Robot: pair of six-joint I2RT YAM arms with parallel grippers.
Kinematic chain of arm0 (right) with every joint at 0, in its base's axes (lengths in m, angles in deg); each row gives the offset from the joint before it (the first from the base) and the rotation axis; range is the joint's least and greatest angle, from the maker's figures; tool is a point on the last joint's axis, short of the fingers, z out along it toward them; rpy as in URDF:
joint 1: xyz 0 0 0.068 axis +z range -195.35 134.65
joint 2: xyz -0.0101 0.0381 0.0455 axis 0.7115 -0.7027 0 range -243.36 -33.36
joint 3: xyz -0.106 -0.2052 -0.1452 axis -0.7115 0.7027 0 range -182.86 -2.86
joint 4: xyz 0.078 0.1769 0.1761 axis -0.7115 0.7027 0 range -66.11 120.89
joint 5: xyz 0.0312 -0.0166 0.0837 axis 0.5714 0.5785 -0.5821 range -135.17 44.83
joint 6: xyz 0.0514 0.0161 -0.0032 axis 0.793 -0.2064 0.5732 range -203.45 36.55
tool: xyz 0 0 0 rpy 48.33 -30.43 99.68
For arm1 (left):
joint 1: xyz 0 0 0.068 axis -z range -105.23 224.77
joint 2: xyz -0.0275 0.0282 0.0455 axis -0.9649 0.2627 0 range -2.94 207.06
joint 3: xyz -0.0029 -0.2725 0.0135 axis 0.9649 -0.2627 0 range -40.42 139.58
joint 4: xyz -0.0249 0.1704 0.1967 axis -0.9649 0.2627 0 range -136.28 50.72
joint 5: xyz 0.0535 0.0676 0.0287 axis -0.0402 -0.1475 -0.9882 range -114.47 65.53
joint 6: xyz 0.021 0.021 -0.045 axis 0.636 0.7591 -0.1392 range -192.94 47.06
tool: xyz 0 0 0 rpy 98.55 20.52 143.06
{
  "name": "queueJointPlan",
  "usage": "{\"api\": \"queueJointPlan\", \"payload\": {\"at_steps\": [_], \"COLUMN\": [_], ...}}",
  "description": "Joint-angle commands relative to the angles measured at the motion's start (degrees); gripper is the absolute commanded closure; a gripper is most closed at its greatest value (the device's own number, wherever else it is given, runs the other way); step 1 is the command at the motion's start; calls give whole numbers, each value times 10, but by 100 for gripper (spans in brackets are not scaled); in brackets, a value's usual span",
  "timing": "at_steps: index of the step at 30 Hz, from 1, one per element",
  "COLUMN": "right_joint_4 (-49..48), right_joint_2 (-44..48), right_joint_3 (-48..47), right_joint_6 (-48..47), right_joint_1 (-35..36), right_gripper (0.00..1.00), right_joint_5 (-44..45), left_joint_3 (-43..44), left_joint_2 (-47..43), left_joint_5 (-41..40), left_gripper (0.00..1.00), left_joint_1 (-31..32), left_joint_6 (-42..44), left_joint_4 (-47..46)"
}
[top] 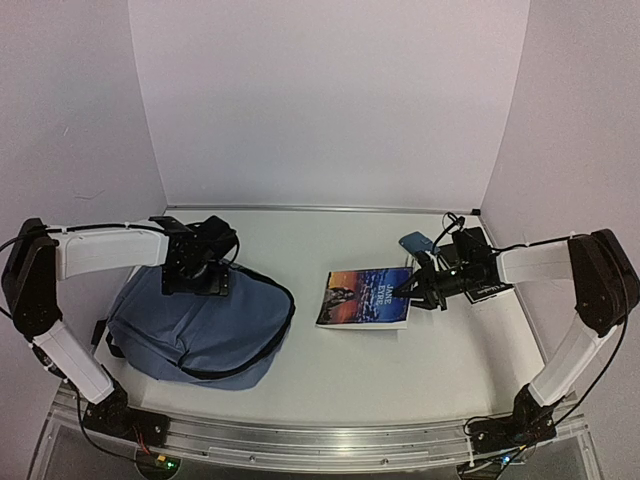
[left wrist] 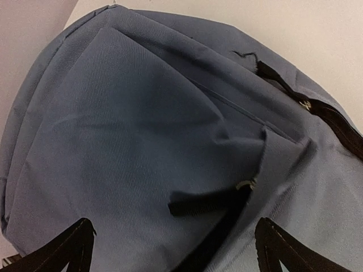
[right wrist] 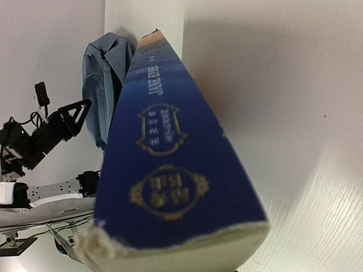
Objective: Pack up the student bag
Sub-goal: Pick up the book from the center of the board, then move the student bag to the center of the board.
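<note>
The student bag point(top: 200, 325), slate-blue with dark zippers, lies on the left of the table. My left gripper point(top: 203, 272) hovers over its top end, open. In the left wrist view the fingertips point(left wrist: 71, 249) stand wide apart over the fabric point(left wrist: 142, 124), with a black zipper pull point(left wrist: 201, 205) between them, untouched. A book point(top: 367, 297) with a blue and orange cover is held up above the table's centre. My right gripper point(top: 413, 290) is shut on its right edge. In the right wrist view its blue spine point(right wrist: 170, 170) with gold emblems hides the fingers, and the bag point(right wrist: 105, 79) shows beyond.
A small blue object point(top: 415, 241) lies behind the right gripper. Another dark-covered book point(top: 492, 290) sits under the right forearm. White walls close in the back and both sides. A metal rail point(top: 320, 440) runs along the near edge.
</note>
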Motion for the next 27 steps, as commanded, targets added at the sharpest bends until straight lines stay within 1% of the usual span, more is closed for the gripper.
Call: {"api": "queueJointPlan", "payload": {"at_steps": [1,2,3,5,8,11,12,13,15,17,19,22,24,26,27], "right_joint_4": [-48,-48,-48,-47,-45,-43,-43,-43,-42,-41,-41,-41,-41,-41,-41], "right_joint_2": [40,41,41,42,42,41,40,39,36,33,29,25,21,19,20], "right_joint_3": [-9,-9,-9,-8,-5,1,3,5,7,10,11,12,12,11,11], "right_joint_6": [-10,-11,-12,-13,-17,-20,-20,-21,-22,-24,-26,-30,-31,-31,-31], "right_joint_1": [0,0,0,-1,-2,-6,-7,-7,-7,-7,-7,-7,-8,-7,-7], "right_gripper": [100,100,100,100,100,100,100,100,100,100,100,100,100,100,100], "right_joint_5": [-46,-45,-44,-43,-40,-37,-36,-35,-34,-34,-34,-33,-34,-36,-35], "left_joint_3": [-19,-16,-12,-5,2,35,50,71,114,158,210,251,274,288,296], "left_joint_2": [26,40,60,89,118,154,166,180,209,238,266,299,315,318,315], "left_joint_5": [70,81,88,98,128,169,185,197,224,256,285,326,335,344,335], "left_gripper": [2,3,6,18,50,82,91,96,99,100,100,100,99,94,88], "left_joint_1": [-37,-40,-42,-45,-50,-51,-51,-51,-50,-49,-49,-43,-41,-40,-40], "left_joint_6": [75,83,95,115,156,229,251,273,320,356,379,418,426,425,412], "left_joint_4": [-102,-110,-121,-146,-196,-253,-266,-276,-292,-299,-293,-302,-302,-300,-285]}}
